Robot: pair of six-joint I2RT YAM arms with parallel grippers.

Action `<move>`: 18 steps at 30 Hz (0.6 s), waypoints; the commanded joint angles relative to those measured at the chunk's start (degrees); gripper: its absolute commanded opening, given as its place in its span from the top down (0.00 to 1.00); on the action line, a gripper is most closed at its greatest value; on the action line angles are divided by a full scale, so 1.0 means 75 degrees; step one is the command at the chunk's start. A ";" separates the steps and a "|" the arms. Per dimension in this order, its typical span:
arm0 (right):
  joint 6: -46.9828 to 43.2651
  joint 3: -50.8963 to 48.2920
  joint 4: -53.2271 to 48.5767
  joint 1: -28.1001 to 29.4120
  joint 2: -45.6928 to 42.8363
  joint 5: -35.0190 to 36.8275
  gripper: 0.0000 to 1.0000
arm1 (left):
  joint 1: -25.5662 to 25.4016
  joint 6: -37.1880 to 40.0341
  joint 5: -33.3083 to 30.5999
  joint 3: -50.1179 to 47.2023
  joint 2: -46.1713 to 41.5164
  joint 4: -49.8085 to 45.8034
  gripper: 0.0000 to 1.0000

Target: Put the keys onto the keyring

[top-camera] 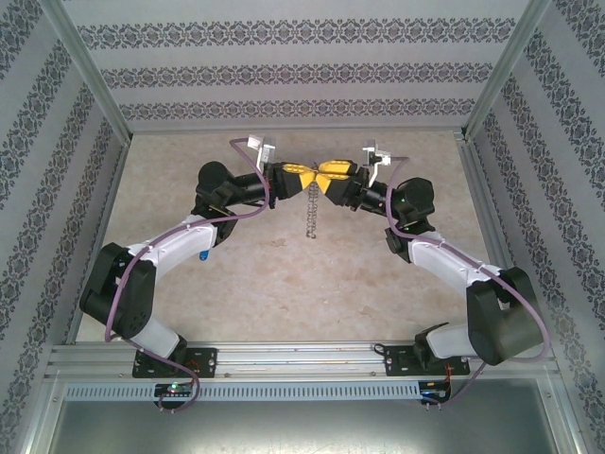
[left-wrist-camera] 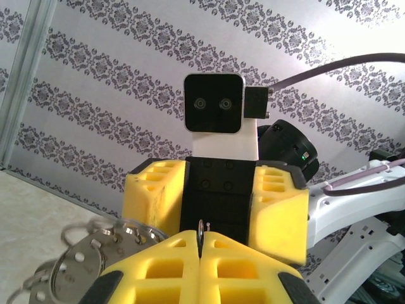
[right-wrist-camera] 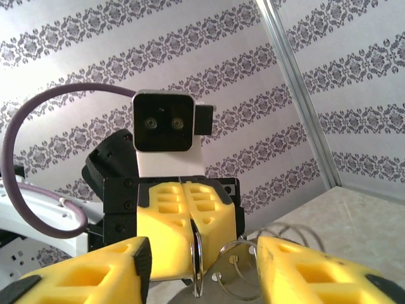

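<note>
Silvery keyring (right-wrist-camera: 197, 266) between closed left jaws

Thin silvery keyring (right-wrist-camera: 197, 266), chain (top-camera: 312, 219) beneath.

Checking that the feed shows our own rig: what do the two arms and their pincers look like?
Both arms, left arm and right arm, have white links with black joints. A purple cable loops along each. The left pincer and right pincer have blocky yellow fingers on black mounts.
</note>
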 commanded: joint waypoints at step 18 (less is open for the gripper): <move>-0.1684 -0.2482 -0.3509 0.1838 -0.2178 0.1551 0.39 | 0.0146 0.3474 -0.1791 -0.0126 -0.1260 -0.2806 1.00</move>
